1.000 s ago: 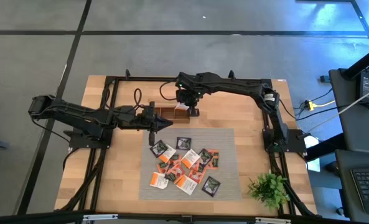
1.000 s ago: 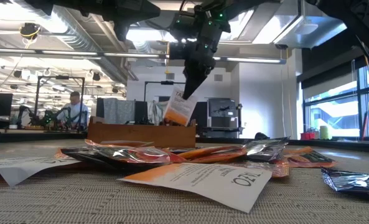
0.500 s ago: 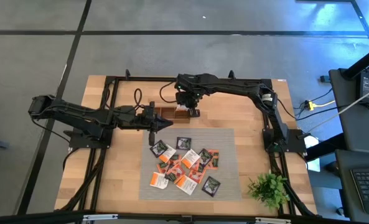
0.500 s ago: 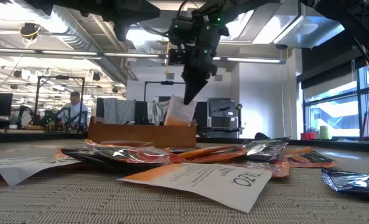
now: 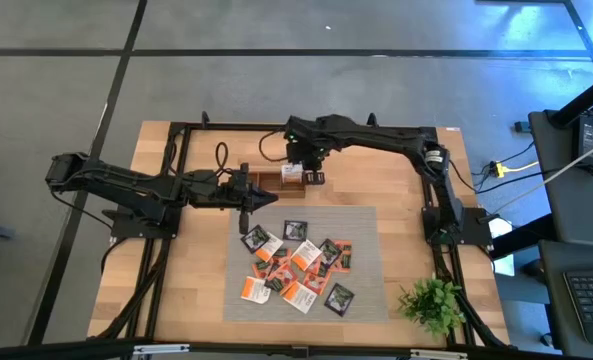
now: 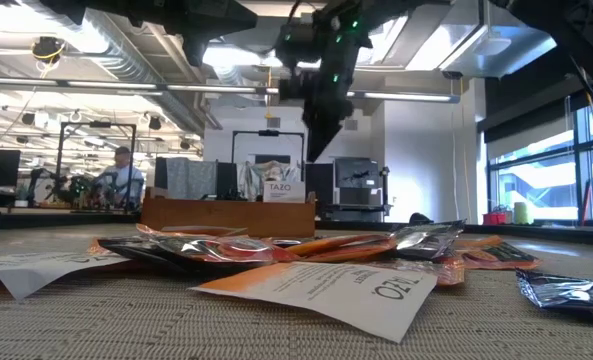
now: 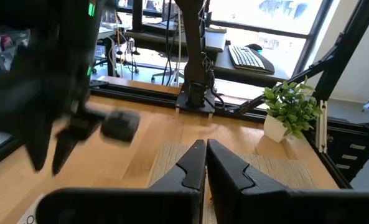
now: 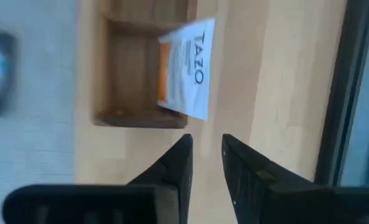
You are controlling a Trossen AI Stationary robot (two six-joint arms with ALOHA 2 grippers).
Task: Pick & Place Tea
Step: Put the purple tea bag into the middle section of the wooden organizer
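Note:
A white tea sachet with orange print (image 8: 187,68) stands in the end compartment of the long wooden tray (image 5: 266,180), its lower edge inside and its upper part leaning on the far wall; the low view shows the sachet (image 6: 282,190) rising above the tray (image 6: 226,213). My right gripper (image 8: 205,146) hangs just above it, open, pointing steeply down, holding nothing. My left gripper (image 5: 268,200) hovers shut and level, near the tray's left end. Several more sachets (image 5: 298,265), orange, white and dark, lie heaped on the grey mat (image 5: 361,225).
A small green plant (image 5: 434,300) stands at the table's near right corner. Black frame rails (image 5: 176,160) run along the table's left, far and right sides. Bare wood (image 5: 376,185) lies to the right of the tray.
My right gripper lowered the white sachet into the tray's end compartment, opened and let it go, then rose a little. The sachet, which hung tilted from the fingers above the tray, now stands in the compartment by itself.

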